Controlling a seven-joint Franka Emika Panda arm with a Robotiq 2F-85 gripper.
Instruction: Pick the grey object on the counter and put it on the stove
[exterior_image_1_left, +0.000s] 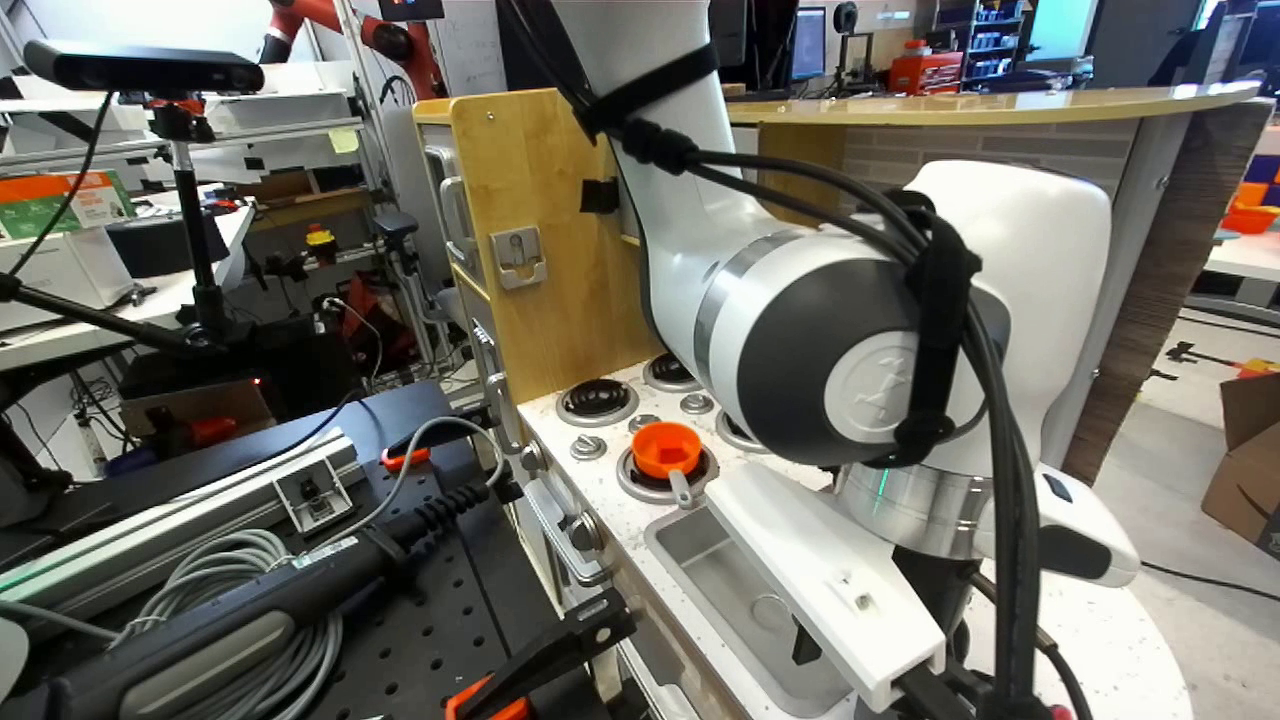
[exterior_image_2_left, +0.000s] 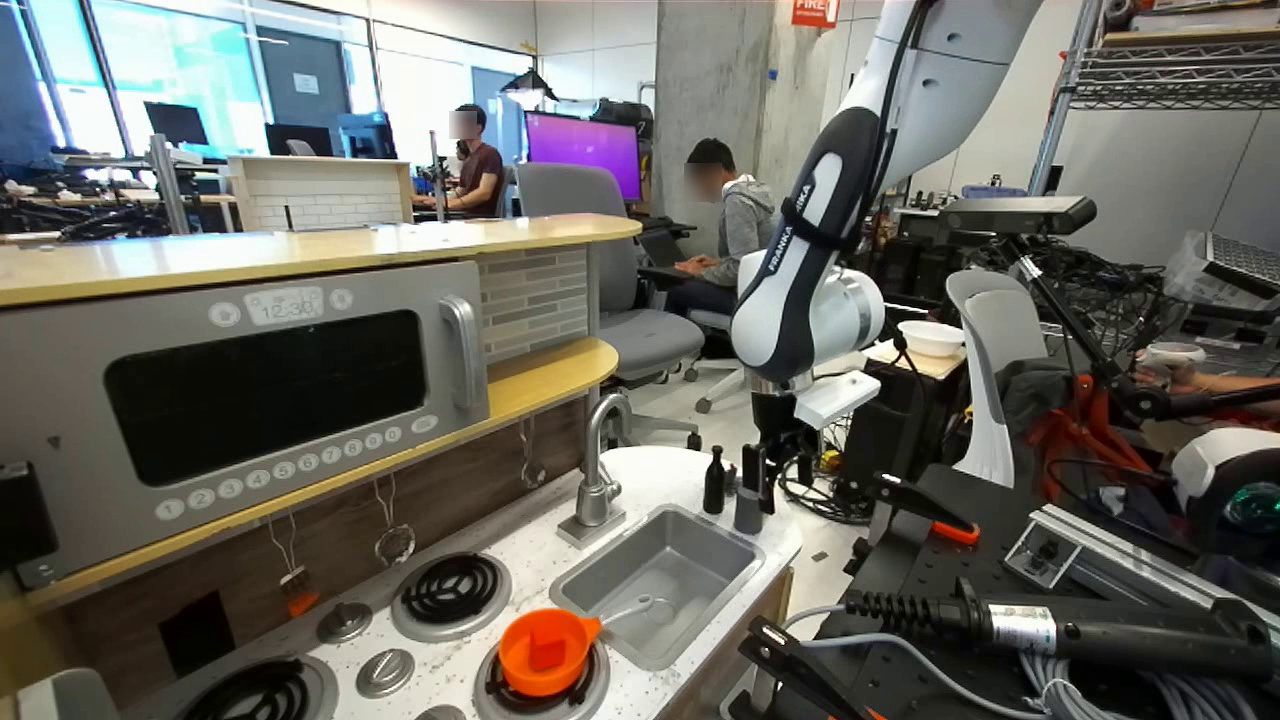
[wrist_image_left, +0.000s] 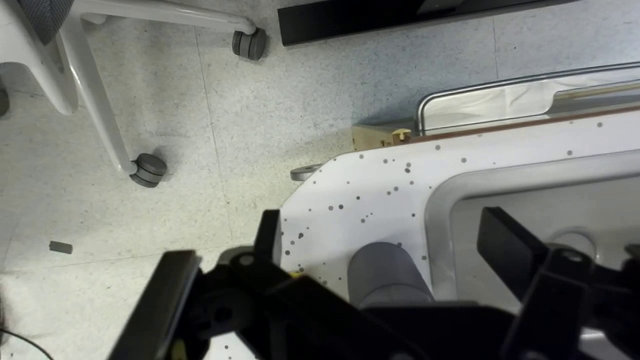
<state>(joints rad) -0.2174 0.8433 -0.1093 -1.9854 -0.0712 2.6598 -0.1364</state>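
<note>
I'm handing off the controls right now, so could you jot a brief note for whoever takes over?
Gripper: open; in the wrist view the grey object shows between its jaws, not gripped.
Where things are: grey object on the counter, beside the sink. On the stove, an orange pan sits on one burner.
Done: gripper is at the object; no grasp yet.
Left: close, lift, carry to the stove, set down, probably away from the pan.
</note>
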